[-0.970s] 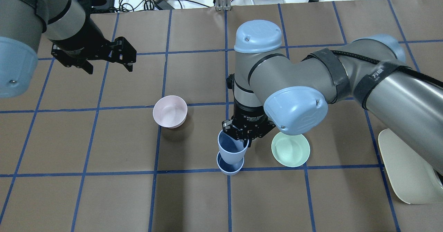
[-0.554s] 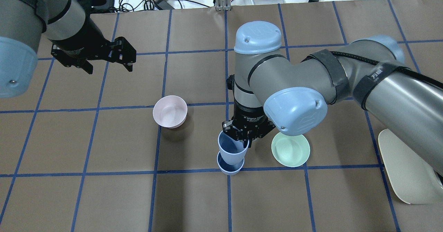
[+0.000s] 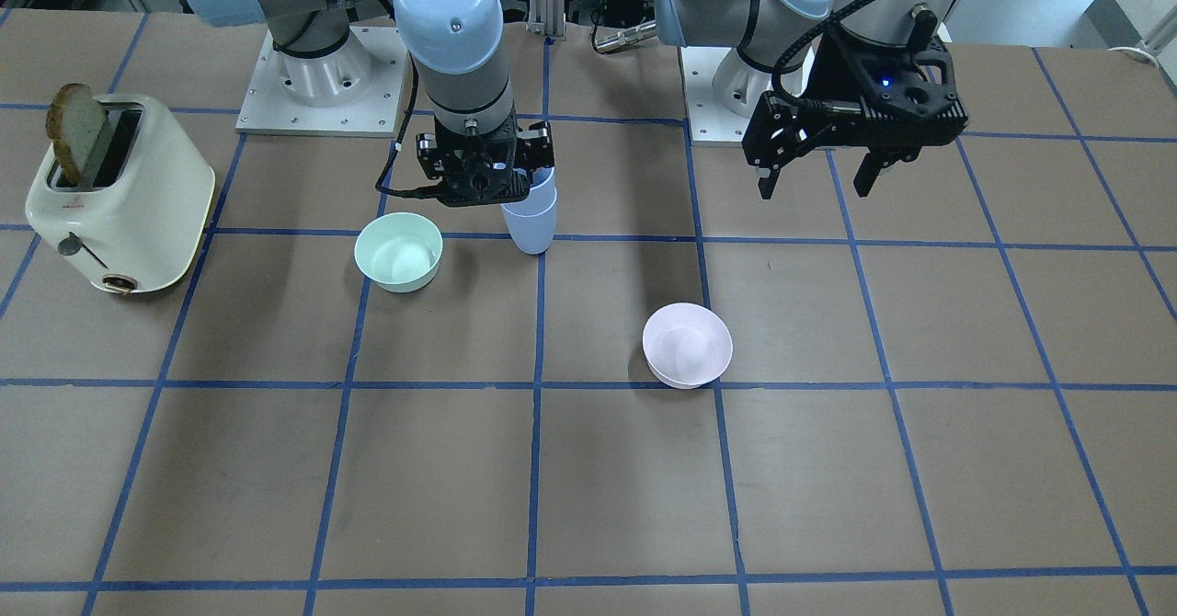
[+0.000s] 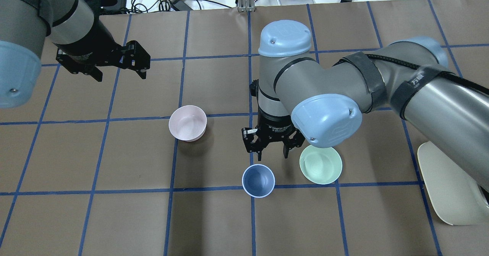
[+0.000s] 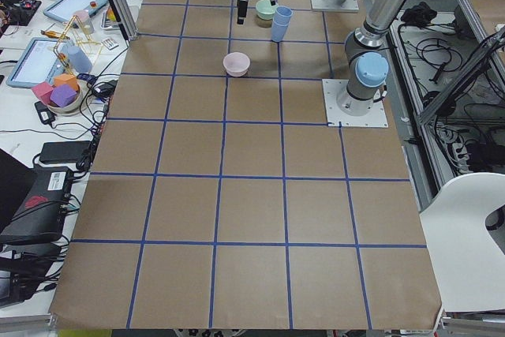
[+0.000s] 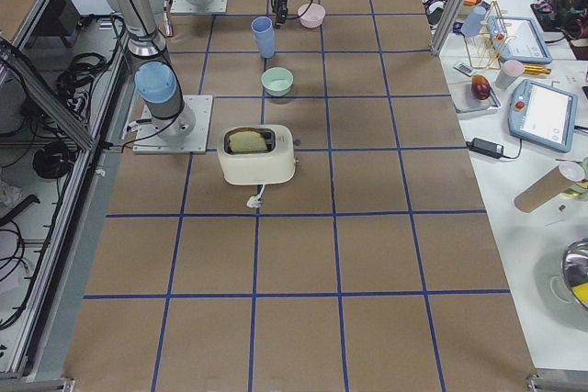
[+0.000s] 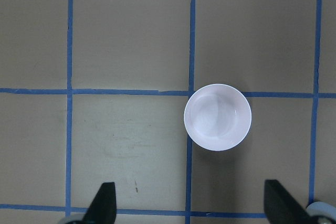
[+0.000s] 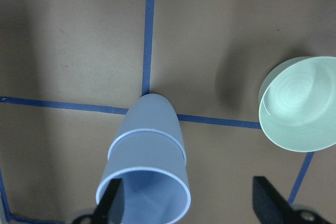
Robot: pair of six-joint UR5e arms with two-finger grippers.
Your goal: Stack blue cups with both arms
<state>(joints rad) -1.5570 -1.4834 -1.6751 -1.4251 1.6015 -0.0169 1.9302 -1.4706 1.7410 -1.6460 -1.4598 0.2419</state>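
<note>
The two blue cups (image 4: 258, 180) stand nested, one inside the other, upright on the table. They also show in the front view (image 3: 531, 215) and in the right wrist view (image 8: 147, 166). My right gripper (image 4: 272, 156) is open and empty, just above and behind the stack, touching neither cup. In the front view the right gripper (image 3: 485, 173) partly hides the stack's top. My left gripper (image 4: 121, 76) is open and empty, held high at the far left. It also shows in the front view (image 3: 815, 188), far from the cups.
A pale pink bowl (image 4: 187, 122) stands left of the stack, below the left wrist camera (image 7: 217, 117). A mint-green bowl (image 4: 320, 164) stands right of the stack, close to the right gripper. A cream toaster (image 3: 119, 198) with toast stands at the right end of the table.
My right gripper has opened and let go of the upper blue cup, which has dropped fully into the lower one. The gripper has drawn up and back. The left arm has not moved.
</note>
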